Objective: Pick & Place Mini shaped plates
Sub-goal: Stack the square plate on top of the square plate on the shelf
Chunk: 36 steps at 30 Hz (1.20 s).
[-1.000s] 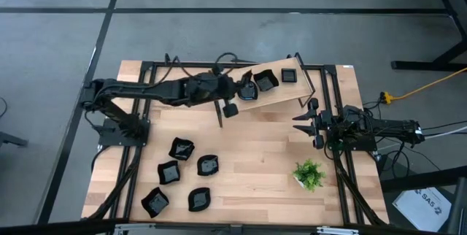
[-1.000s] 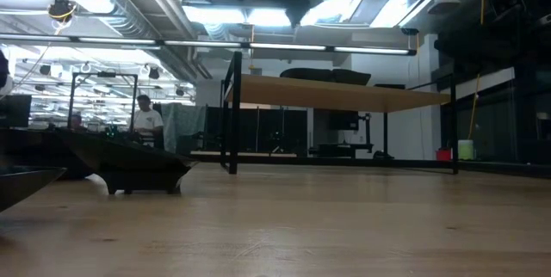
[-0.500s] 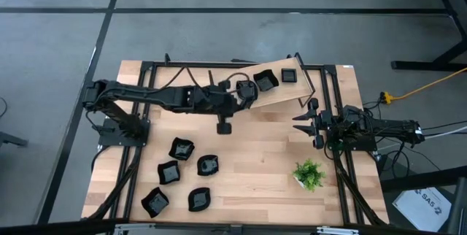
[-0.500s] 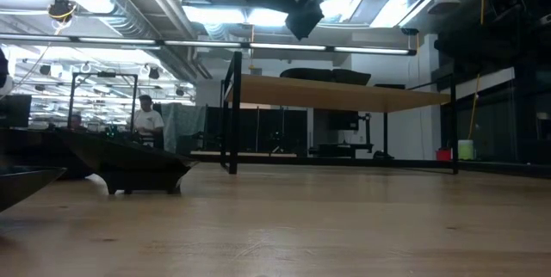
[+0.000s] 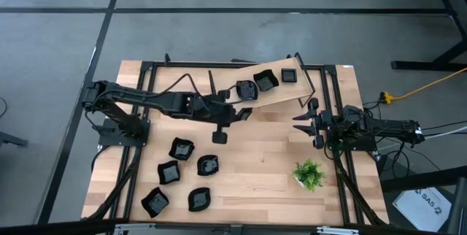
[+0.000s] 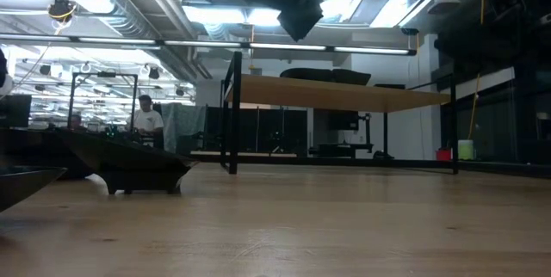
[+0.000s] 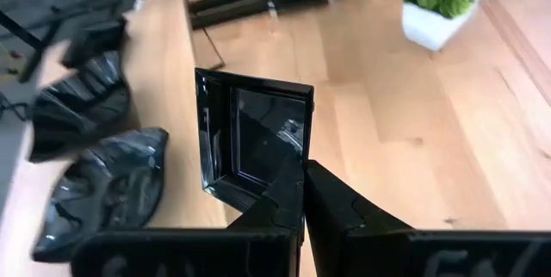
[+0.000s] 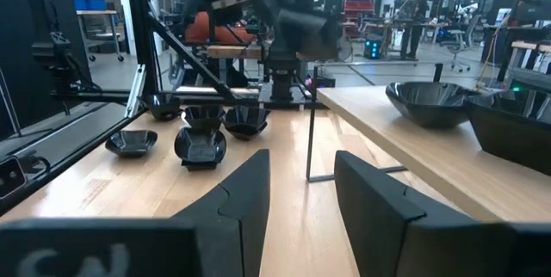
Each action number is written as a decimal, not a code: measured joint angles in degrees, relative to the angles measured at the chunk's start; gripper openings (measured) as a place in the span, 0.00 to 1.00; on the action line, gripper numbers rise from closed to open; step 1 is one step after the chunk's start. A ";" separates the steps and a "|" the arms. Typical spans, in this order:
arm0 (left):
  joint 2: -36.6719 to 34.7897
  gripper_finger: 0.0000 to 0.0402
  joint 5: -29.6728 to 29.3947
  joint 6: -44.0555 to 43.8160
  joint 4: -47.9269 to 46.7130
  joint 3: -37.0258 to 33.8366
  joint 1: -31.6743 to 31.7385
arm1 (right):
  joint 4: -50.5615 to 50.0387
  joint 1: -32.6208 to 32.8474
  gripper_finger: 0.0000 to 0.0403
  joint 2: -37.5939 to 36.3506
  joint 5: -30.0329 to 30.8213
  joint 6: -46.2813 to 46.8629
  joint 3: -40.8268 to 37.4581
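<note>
While three black plates sit on the raised wooden shelf (image 5: 281, 89) at the table's far edge, namely a wavy-edged one (image 5: 245, 90), a squarish one (image 5: 266, 81) and a small square one (image 5: 290, 76), five more lie grouped on the table (image 5: 255, 169) near its front left corner (one of them (image 5: 181, 148) nearest the left arm). The left gripper (image 5: 220, 131) hangs over the table's middle, just in front of the shelf, its fingers (image 7: 331, 208) clamped on the rim of a square black plate (image 7: 254, 135). The right gripper (image 5: 300, 118) waits at the table's right side, fingers spread and empty, behind the potted plant (image 5: 309, 174).
</note>
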 joint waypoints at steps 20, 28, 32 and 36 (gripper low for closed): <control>-0.01 0.01 15.34 3.47 -4.47 0.00 0.27 | 6.84 0.01 0.33 1.31 -0.01 4.94 2.59; -1.64 0.01 15.24 1.75 -1.90 -4.25 -0.70 | -1.93 -0.01 0.33 15.61 -0.20 5.27 13.34; -4.70 0.01 15.12 -0.77 -0.19 -7.83 -0.63 | -2.47 -0.01 0.33 24.59 -3.69 2.32 18.78; -7.29 0.01 14.55 -3.04 -1.56 -9.11 -0.66 | -3.30 -0.01 0.33 33.56 -7.51 -3.74 24.66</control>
